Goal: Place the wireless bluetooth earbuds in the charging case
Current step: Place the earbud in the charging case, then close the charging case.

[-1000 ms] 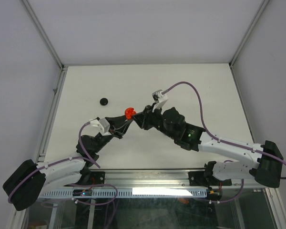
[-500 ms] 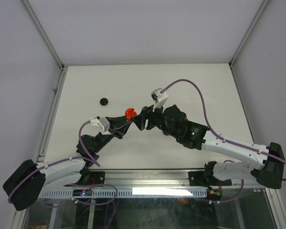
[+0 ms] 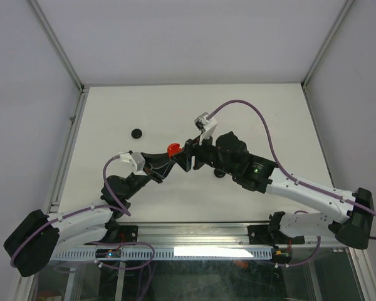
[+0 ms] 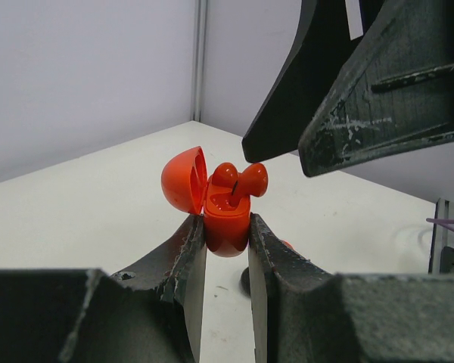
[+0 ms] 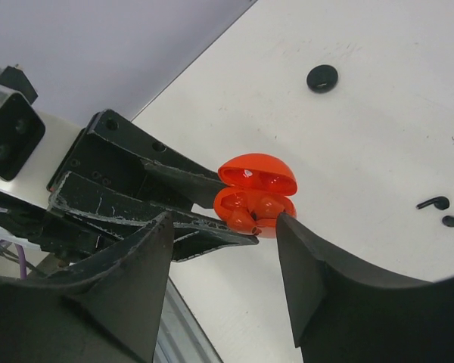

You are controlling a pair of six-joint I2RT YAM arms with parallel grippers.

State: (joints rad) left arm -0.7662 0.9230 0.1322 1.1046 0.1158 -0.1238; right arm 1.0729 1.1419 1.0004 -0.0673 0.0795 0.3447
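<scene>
Left wrist view | my left pincer (image 4: 226, 221) clamped on red case (image 4: 227, 236), frame centre, lid up | red earbud (image 4: 244, 180) poking out | my right pincer (image 4: 276, 155) upper right, jaws apart, empty

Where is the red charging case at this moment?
The red charging case is clamped in the left gripper, lid open, near the middle of the top view; the open right gripper is close beside it.
</scene>
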